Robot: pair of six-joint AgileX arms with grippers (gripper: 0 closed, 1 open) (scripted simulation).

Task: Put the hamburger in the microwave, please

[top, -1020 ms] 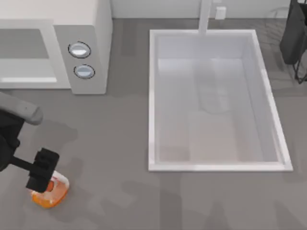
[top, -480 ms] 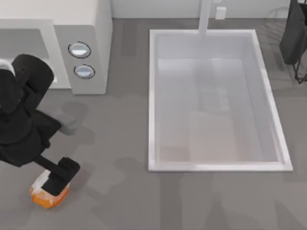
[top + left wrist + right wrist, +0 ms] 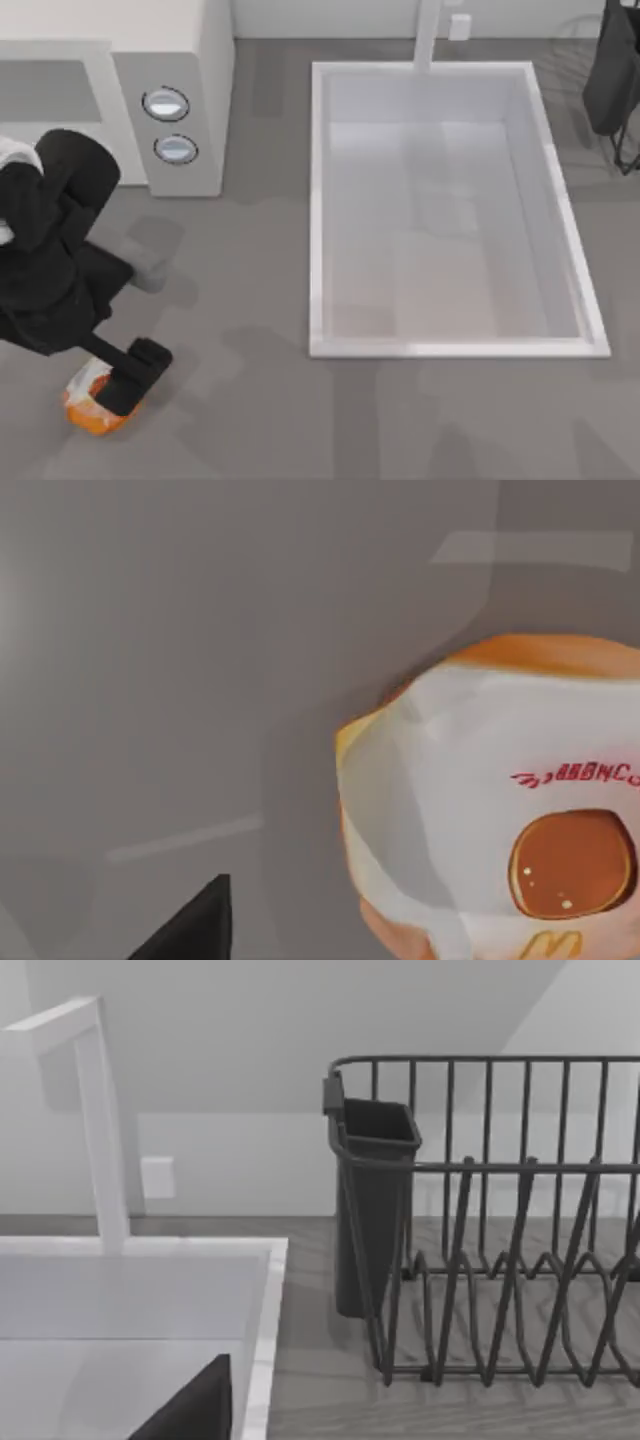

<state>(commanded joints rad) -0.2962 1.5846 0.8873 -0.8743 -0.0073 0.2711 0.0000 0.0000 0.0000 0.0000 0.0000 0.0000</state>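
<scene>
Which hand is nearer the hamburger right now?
Left. The left hand sits right over the hamburger at the table's front left; the right arm is out of the top view.

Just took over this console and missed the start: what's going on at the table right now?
The left gripper is down over the hamburger, a small orange lump in a white wrapper, on the grey counter near the top view's lower left corner. The hamburger sits on the counter, not yet lifted. The boxy white microwave stands open-fronted at the upper left, beside the white sink basin. The right arm is out of the top view.
</scene>
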